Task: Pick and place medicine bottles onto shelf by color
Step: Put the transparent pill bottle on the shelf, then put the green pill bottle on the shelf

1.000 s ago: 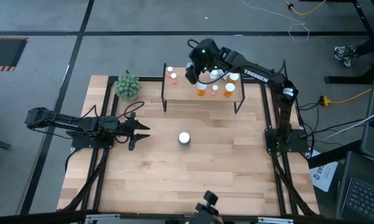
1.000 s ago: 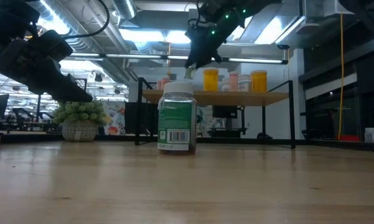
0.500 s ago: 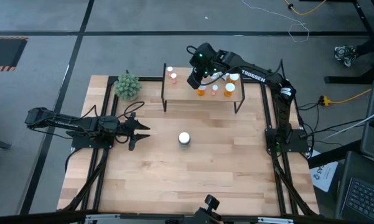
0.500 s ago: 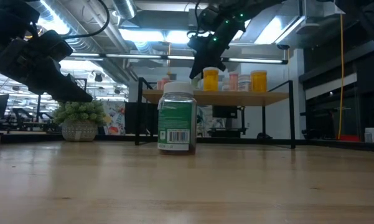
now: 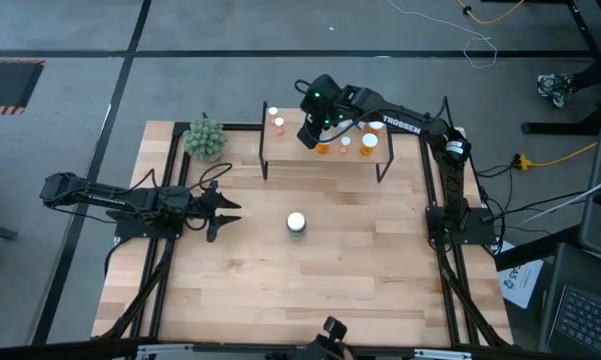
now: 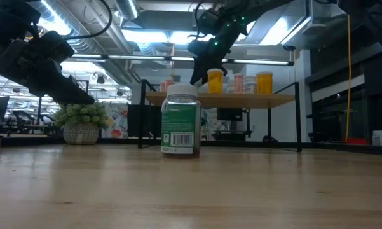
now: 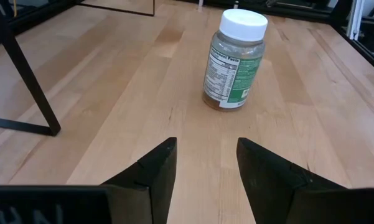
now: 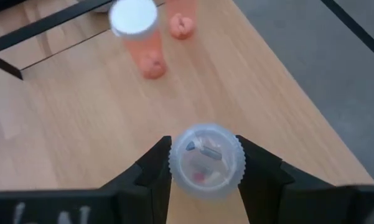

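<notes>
My right gripper (image 5: 313, 128) (image 8: 205, 160) hangs over the left half of the shelf (image 5: 290, 145) (image 8: 74, 112), shut on a small bottle with a white cap (image 8: 205, 158). Two pink bottles (image 8: 141, 37) (image 5: 277, 122) stand on the shelf top just beyond it. Orange bottles (image 5: 323, 148) (image 6: 215, 81) and white ones (image 5: 377, 127) stand on the shelf's right half. The larger green bottle (image 5: 296, 223) (image 7: 234, 61) stands upright on the table's middle. To its left hovers my left gripper (image 5: 223, 210) (image 7: 205, 165), open and pointing at it. My right gripper pinches the small bottle between its two fingers (image 8: 155, 165), one on either side at the cap (image 8: 205, 144). The fingers come from above, pointing down. The bottle is upright with its cap facing the wrist camera. Whether its base touches the shelf top is hidden by the cap.
A green leafy plant ball (image 5: 205, 138) (image 6: 81, 124) sits at the table's far left corner. The shelf's thin black legs (image 7: 25, 87) stand on the far part of the table. Bare wood lies around the green bottle and toward the near edge.
My right gripper has carried the small bottle down and a little toward the shelf's near side, staying shut on it and turning slightly. The left arm and the green bottle have kept still.
</notes>
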`<state>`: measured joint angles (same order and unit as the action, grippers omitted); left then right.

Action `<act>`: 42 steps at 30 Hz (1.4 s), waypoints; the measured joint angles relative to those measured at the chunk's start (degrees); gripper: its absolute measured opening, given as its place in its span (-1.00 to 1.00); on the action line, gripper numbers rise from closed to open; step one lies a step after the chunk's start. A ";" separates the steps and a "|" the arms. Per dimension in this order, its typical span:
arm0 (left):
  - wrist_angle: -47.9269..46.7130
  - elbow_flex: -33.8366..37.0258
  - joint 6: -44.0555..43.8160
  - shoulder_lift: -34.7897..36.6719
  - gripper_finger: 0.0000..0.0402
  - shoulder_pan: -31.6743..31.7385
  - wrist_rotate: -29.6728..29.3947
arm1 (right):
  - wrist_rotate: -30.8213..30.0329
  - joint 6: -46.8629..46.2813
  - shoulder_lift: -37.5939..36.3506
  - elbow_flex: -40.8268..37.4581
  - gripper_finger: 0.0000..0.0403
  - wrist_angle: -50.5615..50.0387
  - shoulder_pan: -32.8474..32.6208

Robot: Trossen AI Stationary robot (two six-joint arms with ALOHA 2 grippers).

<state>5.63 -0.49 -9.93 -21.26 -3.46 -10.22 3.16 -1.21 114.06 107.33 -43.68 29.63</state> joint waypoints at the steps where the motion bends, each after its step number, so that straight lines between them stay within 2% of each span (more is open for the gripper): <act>1: 0.00 0.00 0.00 0.00 -0.19 0.00 0.00 | -0.06 -0.06 0.00 0.00 -0.23 0.00 -0.10; 7: 0.00 0.00 0.00 0.02 -0.19 0.02 0.00 | -0.15 -0.80 0.00 0.00 0.30 0.14 -0.22; 11: 0.00 0.00 0.00 0.00 -0.19 0.00 0.00 | -0.13 -1.49 0.00 0.00 0.45 1.56 -0.22; 16: 0.00 0.00 0.00 0.00 -0.19 0.02 0.00 | -0.48 -1.38 -0.30 0.04 0.48 7.44 -0.20; 22: 0.00 0.00 0.00 0.00 -0.19 0.01 0.00 | 0.26 -1.70 -0.37 6.20 0.49 4.47 -0.80; 29: 0.00 0.00 0.00 0.02 -0.19 0.00 0.00 | 11.51 1.26 -0.68 17.27 0.49 -3.31 -7.92; 32: 0.00 0.00 0.00 0.01 -0.19 0.01 0.00 | 17.22 4.67 -0.68 18.40 0.49 -5.22 -13.18; 34: 0.00 0.00 0.00 0.02 -0.19 0.02 0.00 | 18.85 7.48 -0.68 17.93 0.49 -6.36 -16.96; 36: 0.00 0.00 0.00 0.00 -0.19 0.02 0.00 | 18.28 9.61 -0.68 16.51 0.49 -7.95 -20.68; 42: 0.00 0.00 0.00 0.00 -0.19 0.02 0.00 | 9.34 10.72 -0.58 7.51 0.49 -8.87 -27.72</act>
<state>5.63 -0.49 -9.93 -21.26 -3.44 -10.22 12.50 9.51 113.48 114.84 -52.55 1.91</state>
